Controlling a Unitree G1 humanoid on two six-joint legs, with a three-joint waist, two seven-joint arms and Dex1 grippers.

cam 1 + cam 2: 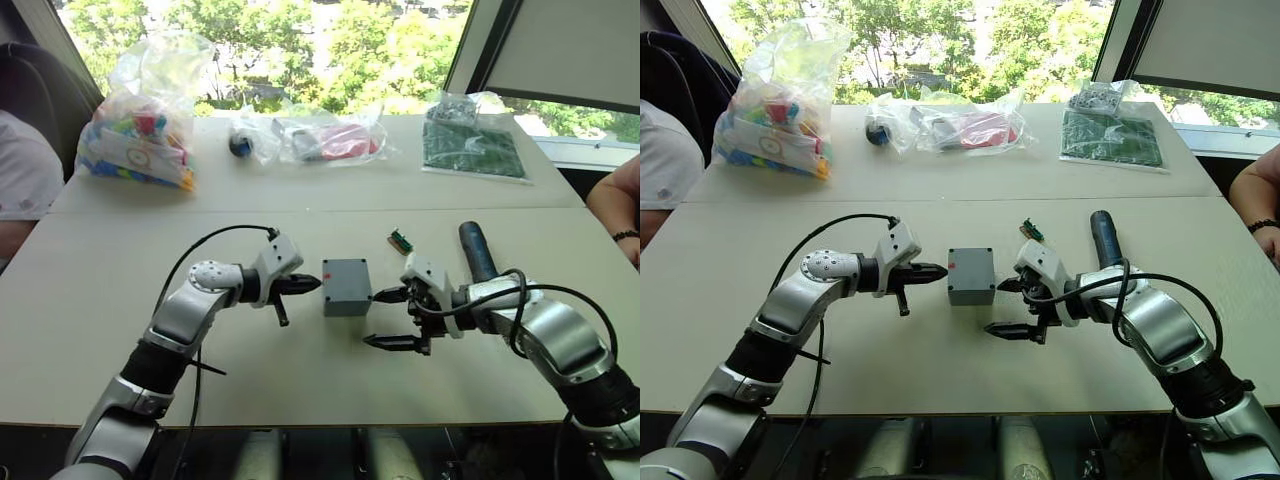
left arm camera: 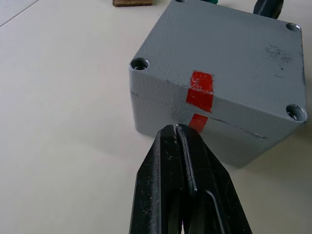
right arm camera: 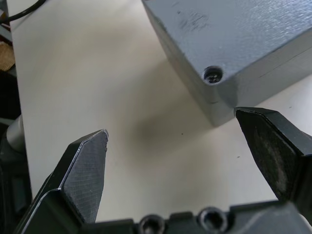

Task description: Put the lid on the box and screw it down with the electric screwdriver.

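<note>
The grey box [image 1: 346, 292] stands in the middle of the table with the lid [image 2: 234, 53] seated on top; a thin seam and a red mark [image 2: 200, 90] run across both. My left gripper [image 1: 318, 284] is shut, its tip [image 2: 174, 127] right at the box's left side, just below the red mark. On the box's right my right gripper [image 1: 371, 318] is open, and one lid corner hole [image 3: 213, 74] lies just ahead of its fingers. The electric screwdriver [image 1: 476, 250] lies on the table behind my right arm.
A small green part [image 1: 401, 240] lies behind and to the right of the box. Along the far edge lie a bag of colourful pieces [image 1: 140, 130], a bag with red items [image 1: 325, 140] and a green board [image 1: 473, 148]. People sit at the left [image 1: 20, 180] and right [image 1: 618, 205].
</note>
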